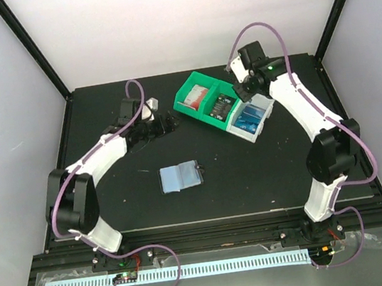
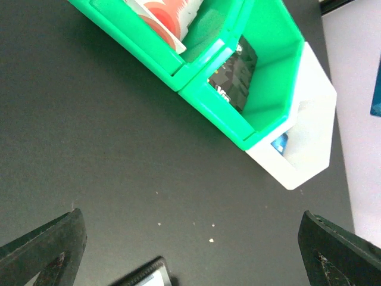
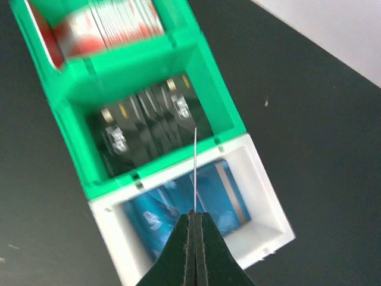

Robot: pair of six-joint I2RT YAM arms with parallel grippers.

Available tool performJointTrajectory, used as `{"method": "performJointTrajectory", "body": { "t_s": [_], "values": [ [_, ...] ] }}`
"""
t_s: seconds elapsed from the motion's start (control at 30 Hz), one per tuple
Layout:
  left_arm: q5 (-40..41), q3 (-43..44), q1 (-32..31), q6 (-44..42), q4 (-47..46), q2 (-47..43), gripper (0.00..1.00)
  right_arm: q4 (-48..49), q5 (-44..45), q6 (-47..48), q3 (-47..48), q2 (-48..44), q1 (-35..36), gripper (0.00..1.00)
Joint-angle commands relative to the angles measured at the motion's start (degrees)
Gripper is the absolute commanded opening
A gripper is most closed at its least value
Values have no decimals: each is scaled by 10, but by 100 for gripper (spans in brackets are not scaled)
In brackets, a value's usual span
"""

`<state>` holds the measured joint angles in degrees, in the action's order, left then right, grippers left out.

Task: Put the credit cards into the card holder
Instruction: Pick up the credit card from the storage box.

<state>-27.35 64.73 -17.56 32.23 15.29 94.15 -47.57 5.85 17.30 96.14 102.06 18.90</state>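
My right gripper [image 3: 194,214] is shut on a thin credit card [image 3: 194,167] seen edge-on, held above the white bin [image 3: 271,205] of blue cards [image 3: 223,193]. From above, this gripper [image 1: 241,84] hovers over the row of bins. The card holder [image 1: 181,177] lies open mid-table with a pale blue face up; only its corner [image 2: 146,277] shows in the left wrist view. My left gripper [image 2: 193,256] is open and empty, low over the table left of the bins [image 1: 165,124].
Three joined bins stand at the back: a green one [image 1: 192,101] with red-and-white cards [image 3: 113,24], a green one [image 1: 214,116] with black cards [image 3: 146,122], and the white one [image 1: 264,126]. White walls enclose the black table [image 1: 275,173].
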Motion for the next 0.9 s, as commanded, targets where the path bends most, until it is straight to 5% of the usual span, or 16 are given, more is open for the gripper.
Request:
{"method": "performJointTrajectory", "body": {
  "t_s": [0.0,0.17,0.4,0.87],
  "values": [
    [-13,-33,5,20,-55,-74,99,-83,-107,-157,97,-13,0,1],
    [-40,-72,5,51,-81,-130,99,-83,-300,-282,117,-14,3,1],
    [-75,-129,9,92,-83,-214,99,166,-500,-499,-64,-62,49,1],
    [-193,-295,38,223,-127,-380,99,558,-550,-756,-329,-147,155,1]
  ]
}}
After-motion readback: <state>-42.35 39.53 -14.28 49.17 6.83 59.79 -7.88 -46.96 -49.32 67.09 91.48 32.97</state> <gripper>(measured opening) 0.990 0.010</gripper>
